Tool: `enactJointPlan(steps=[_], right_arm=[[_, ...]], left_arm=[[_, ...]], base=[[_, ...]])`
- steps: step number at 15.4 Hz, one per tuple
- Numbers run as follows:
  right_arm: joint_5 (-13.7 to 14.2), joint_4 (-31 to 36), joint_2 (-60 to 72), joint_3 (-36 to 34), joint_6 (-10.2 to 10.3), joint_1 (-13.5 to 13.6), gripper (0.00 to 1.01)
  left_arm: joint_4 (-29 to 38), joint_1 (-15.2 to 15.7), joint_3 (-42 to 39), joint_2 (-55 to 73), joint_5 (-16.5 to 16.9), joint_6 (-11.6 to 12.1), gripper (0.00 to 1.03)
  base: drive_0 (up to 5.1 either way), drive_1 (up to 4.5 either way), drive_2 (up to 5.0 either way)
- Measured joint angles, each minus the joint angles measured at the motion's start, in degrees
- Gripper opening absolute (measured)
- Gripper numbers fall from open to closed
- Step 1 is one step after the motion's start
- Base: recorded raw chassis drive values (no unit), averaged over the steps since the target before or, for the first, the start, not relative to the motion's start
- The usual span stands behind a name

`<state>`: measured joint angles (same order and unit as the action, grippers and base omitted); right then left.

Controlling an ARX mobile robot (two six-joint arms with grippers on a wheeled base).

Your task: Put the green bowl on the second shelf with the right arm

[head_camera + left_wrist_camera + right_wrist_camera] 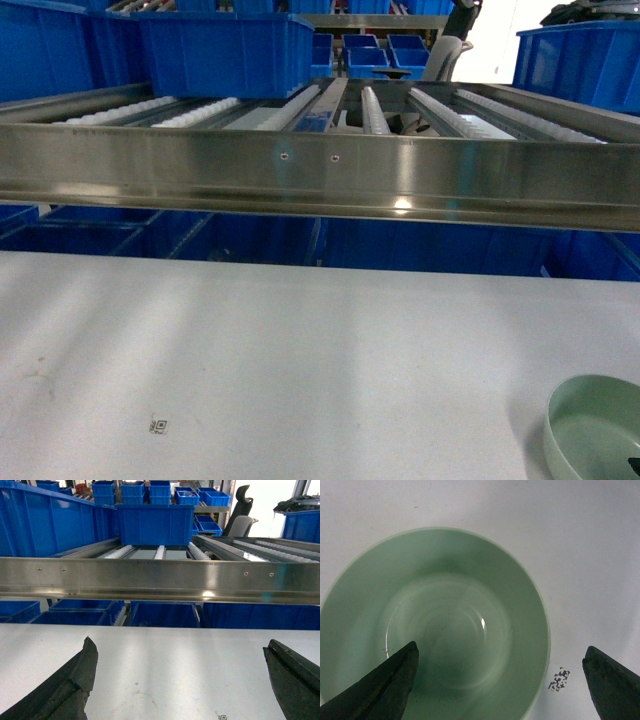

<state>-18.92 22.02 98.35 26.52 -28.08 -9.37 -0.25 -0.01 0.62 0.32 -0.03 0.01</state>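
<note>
In the head view we see the green bowl (595, 425) sitting upright on the white table (300, 360), at its near right corner, partly cut off by the frame edge. Beyond the table runs the steel rack, its front rail spanning the whole width, and behind that rail the second shelf (400, 110) shows as rows of white rollers between metal bars. A large blue tub (225, 50) stands on that shelf toward the left, well apart from the bowl. A small printed code mark (159, 426) lies on the table near the front left. In the left wrist view we find the left tool (182, 680) with its two dark fingers (70, 685) spread wide above bare table, holding nothing, facing the rack's rail. In the right wrist view we look straight down into the bowl: the right tool (502, 680) hovers over it with its fingers (385, 687) wide apart, one above the bowl's inside, the other beyond the rim over the table. Whether either finger touches the bowl we cannot tell.
</note>
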Motion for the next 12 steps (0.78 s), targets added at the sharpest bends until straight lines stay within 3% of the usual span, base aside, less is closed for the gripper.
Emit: enactJointPlan(steps=[7,8,12], right_arm=[[1.2,0.3,4.8,2.8,1.7,-0.1,0.97],[1.3,0.9,5.1,3.0,1.7,-0.1,0.91],[1.6,1.3,6.1,3.2,2.4,0.0,0.46]], left_arm=[[0.0,0.0,0.0,0.0,0.0,0.0,0.98],[0.0,0.0,0.0,0.0,0.0,0.0,0.98],[0.0,0.0,0.0,0.0,0.0,0.0,0.98]], base=[[0.0,0.0,0.0],[0.0,0.0,0.0],[0.0,0.0,0.0]])
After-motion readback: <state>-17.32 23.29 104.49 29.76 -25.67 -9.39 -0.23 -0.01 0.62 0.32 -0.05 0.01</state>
